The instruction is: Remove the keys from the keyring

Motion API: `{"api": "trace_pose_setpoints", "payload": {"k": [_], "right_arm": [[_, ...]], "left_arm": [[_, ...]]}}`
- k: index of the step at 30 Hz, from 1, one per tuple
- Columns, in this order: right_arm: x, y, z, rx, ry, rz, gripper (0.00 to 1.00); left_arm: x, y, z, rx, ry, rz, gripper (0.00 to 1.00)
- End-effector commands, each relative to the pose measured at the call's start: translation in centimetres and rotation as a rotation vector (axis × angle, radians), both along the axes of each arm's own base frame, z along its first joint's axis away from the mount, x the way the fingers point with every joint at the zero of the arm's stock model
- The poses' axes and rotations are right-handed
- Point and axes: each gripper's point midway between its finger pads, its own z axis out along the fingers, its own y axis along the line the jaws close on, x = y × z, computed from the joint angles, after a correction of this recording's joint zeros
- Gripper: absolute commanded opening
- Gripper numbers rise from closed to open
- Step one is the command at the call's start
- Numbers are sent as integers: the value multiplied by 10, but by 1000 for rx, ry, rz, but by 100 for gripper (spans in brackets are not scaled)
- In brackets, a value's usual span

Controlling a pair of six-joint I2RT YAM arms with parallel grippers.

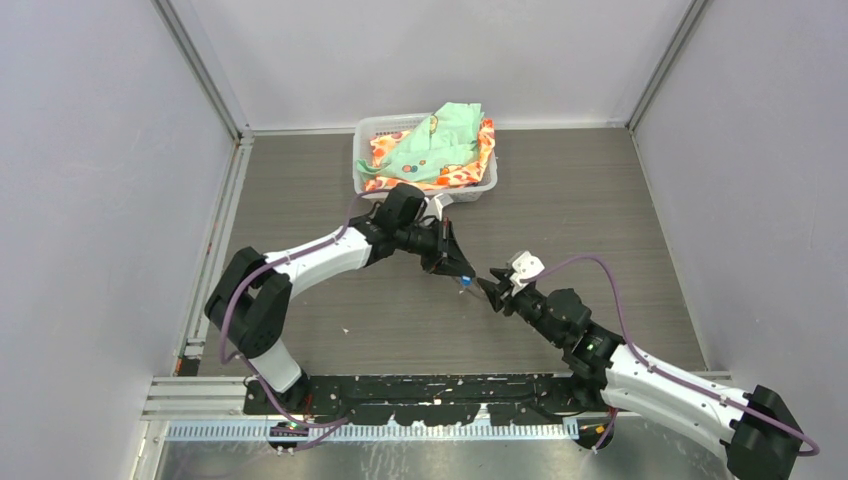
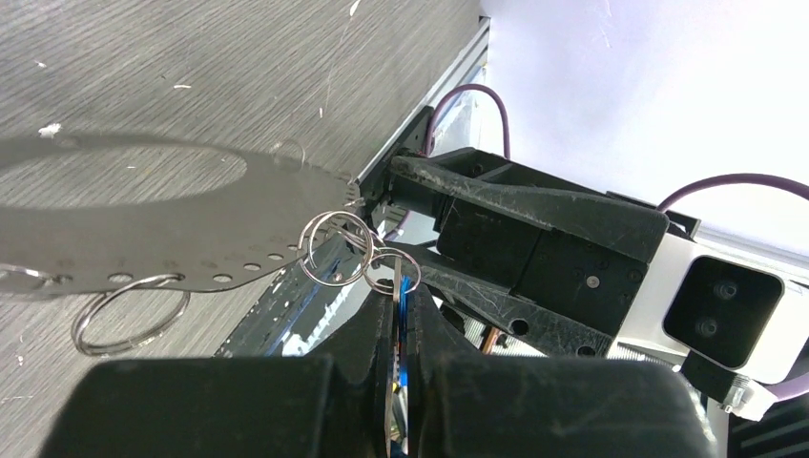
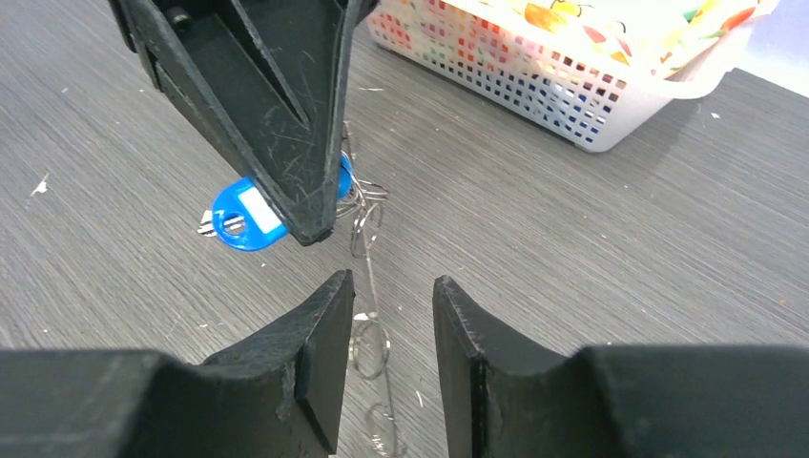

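The keys point(image 2: 405, 303), small silver pieces with a bright blue tag point(image 3: 238, 219), are pinched in my left gripper point(image 2: 404, 286), which is shut on them above the table. Little silver loops point(image 2: 339, 250) link them to the keyring point(image 2: 143, 224), a thin flat grey plate with a big hole, hanging off the floor. In the right wrist view the keyring point(image 3: 368, 281) shows edge-on as a thin line running between the spread fingers of my right gripper point(image 3: 391, 286), which is open and grips nothing. From above, both grippers meet at mid-table, left gripper point(image 1: 462, 270) and right gripper point(image 1: 492, 288).
A white basket point(image 1: 480, 190) of green and orange cloths stands just behind the left arm; its mesh wall point(image 3: 572, 105) also shows past the right gripper. More loose silver rings point(image 3: 370, 348) hang along the plate. Grey walls close in the wooden floor on three sides.
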Motion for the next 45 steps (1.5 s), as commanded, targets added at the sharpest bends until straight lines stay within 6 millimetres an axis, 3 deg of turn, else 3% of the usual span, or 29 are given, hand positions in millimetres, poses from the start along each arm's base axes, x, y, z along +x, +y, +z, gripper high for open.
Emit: {"api": "trace_pose_setpoints", "payload": {"k": [1, 10, 17, 21, 31, 36, 45], "right_arm": [[-3, 12, 31, 62, -76, 61, 40], [6, 20, 29, 45, -101, 60, 37], [13, 22, 39, 72, -161, 41, 36], [14, 25, 33, 57, -159, 52, 35], [22, 27, 40, 75, -212, 27, 26], [22, 26, 42, 85, -228, 24, 1], [12, 20, 40, 90, -204, 43, 1]], "left_arm": [[1, -5, 21, -55, -6, -35, 0], [2, -6, 22, -63, -5, -31, 1], [1, -5, 20, -61, 0, -30, 0], [1, -5, 20, -61, 3, -30, 0], [-3, -3, 15, -58, 24, -31, 1], [-2, 1, 12, -50, 30, -26, 0], [12, 30, -10, 41, 18, 19, 0]]}}
